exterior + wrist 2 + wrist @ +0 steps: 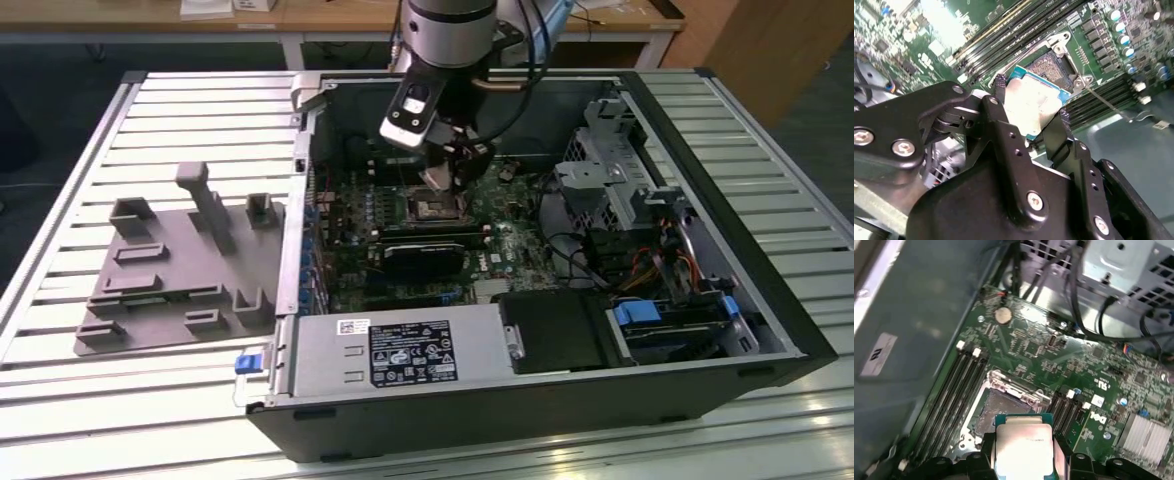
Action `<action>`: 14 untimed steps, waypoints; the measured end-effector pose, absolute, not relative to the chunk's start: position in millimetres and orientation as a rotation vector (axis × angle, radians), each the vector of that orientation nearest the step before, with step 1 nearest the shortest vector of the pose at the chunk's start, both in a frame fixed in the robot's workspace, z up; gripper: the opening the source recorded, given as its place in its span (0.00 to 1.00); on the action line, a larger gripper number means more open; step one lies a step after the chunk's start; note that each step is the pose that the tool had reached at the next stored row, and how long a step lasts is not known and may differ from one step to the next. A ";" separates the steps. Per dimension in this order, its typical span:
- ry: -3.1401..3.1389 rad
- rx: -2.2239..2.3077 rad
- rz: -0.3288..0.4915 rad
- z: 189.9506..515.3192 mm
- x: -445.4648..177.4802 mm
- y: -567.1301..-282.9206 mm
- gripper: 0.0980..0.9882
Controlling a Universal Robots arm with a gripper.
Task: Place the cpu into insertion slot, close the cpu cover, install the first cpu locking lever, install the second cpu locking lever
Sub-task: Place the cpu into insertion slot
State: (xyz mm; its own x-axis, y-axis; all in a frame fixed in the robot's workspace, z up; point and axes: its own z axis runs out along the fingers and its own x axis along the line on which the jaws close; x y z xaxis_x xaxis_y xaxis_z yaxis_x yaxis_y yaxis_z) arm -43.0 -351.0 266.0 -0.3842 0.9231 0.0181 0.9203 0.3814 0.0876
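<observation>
My gripper (1030, 104) is shut on the cpu (1029, 112), a flat square chip with a pale silver face and a teal rim, gripped by two opposite edges between black fingers (1000, 90). The first wrist view shows the same cpu (1024, 442) held level a little above the green board, just short of the insertion slot (999, 410). That slot (1051, 64) lies bare, a dark square with a silver metal frame around it. A thin locking lever (1104, 102) sticks out beside it. In the exterior view the gripper (447, 178) hangs just above the slot (434, 208).
The board lies inside an open computer case (747, 300) with a power supply (394, 355) in front and a drive cage (607, 165) at the exterior view's right. Memory slots (951, 390) flank the socket. A black card (427, 255) and cables (1089, 305) lie nearby. A grey fixture (174, 270) sits outside.
</observation>
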 end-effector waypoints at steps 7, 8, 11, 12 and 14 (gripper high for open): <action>2.472 1.871 0.126 260.1 -43.4 -350.9 0.50; 2.457 1.890 0.125 259.4 -43.6 -350.9 0.50; 2.420 1.936 0.124 257.8 -44.9 -350.7 0.50; 2.407 1.950 0.123 257.3 -45.5 -350.6 0.50; 2.384 1.977 0.123 256.5 -46.5 -350.4 0.50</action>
